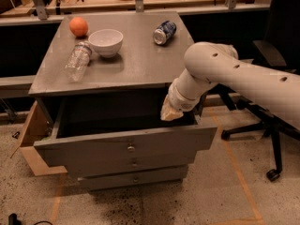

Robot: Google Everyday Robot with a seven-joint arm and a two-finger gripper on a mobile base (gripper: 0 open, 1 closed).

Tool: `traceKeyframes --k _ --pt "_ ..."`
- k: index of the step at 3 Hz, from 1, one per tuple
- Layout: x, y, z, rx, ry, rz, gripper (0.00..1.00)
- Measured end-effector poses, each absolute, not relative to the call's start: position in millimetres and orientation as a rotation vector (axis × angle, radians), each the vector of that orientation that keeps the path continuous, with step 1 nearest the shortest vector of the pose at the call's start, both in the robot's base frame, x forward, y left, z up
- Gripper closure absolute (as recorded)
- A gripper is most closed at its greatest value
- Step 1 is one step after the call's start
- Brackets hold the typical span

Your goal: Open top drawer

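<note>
The top drawer (pixel 93 149) is a wide grey drawer with a small round metal knob (pixel 131 148) at the centre of its front. It stands pulled out of the grey cabinet (pixel 131 64), and its dark inside shows. Two shorter grey drawers (pixel 133 172) sit below it. My gripper (pixel 169 114) hangs at the end of the white arm over the right rear part of the open drawer, just above its rim.
On the cabinet top lie an orange (pixel 78 26), a white bowl (pixel 106 41), a plastic bottle (pixel 77 61) on its side and a blue can (pixel 164 32). An office chair (pixel 267 116) stands to the right. A brown panel (pixel 30 135) leans at the cabinet's left.
</note>
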State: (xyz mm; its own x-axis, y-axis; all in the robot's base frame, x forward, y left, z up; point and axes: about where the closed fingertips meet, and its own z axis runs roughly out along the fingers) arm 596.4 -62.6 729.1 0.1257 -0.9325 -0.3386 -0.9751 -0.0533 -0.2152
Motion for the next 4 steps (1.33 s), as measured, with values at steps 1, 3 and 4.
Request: traceKeyframes --k 1,3,4 --pt "605 -53 716 -2.03 1.833 0.128 1.0" --pt "610 -35 672 -2.113 1.782 0.099 1.0" --pt "614 -27 655 -2.141 1.747 0.105 1.0"
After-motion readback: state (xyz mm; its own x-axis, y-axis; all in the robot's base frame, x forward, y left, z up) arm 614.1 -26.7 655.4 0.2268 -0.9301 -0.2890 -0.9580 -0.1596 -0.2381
